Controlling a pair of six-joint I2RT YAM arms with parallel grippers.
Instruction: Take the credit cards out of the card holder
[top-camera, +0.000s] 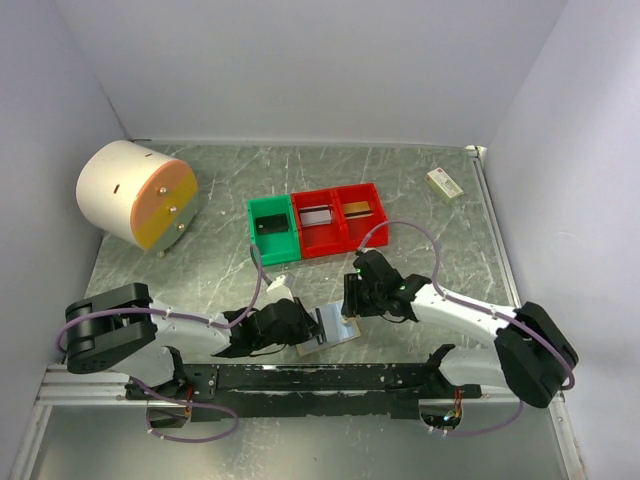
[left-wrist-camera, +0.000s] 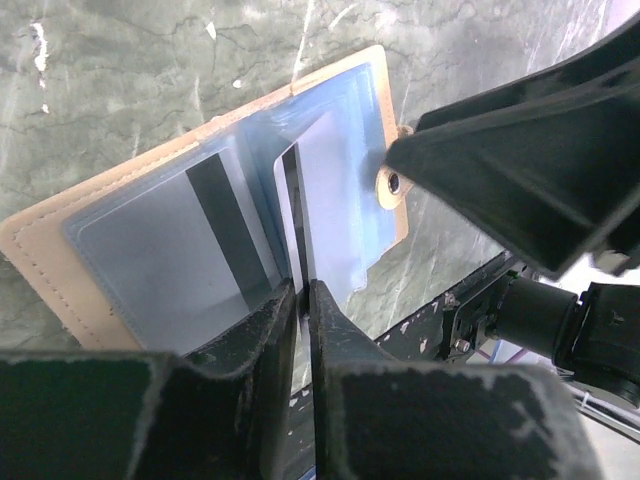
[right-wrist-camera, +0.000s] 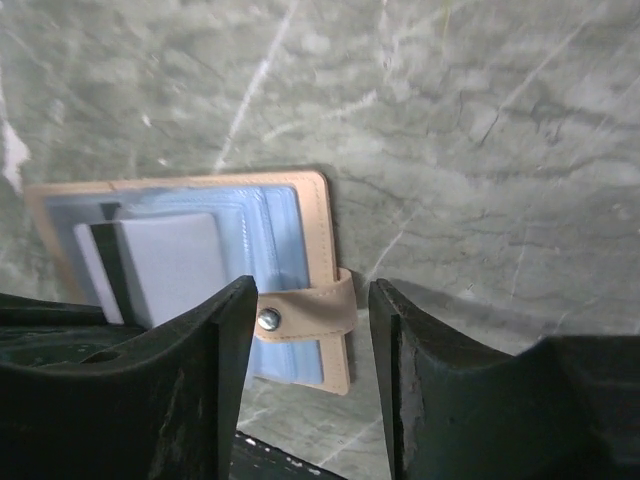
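Note:
The tan card holder (top-camera: 338, 326) lies open near the table's front edge, its pale blue pockets (left-wrist-camera: 352, 110) facing up. My left gripper (left-wrist-camera: 303, 286) is shut on the edge of a silver-grey credit card (left-wrist-camera: 335, 190) that sticks partly out of a pocket. A second card with a dark stripe (left-wrist-camera: 170, 240) sits in the neighbouring pocket. My right gripper (right-wrist-camera: 310, 300) hangs open over the holder's far side, its fingers either side of the small tan tab (right-wrist-camera: 318, 310) without touching it. In the top view both the left gripper (top-camera: 306, 336) and the right gripper (top-camera: 353, 304) meet at the holder.
A green bin (top-camera: 255, 215) holds a dark card. Two red bins (top-camera: 300, 205) (top-camera: 378, 200) behind the holder hold a silver and a gold card. A white-and-green box (top-camera: 444, 184) lies far right. A white and orange cylinder (top-camera: 135, 193) stands at the left.

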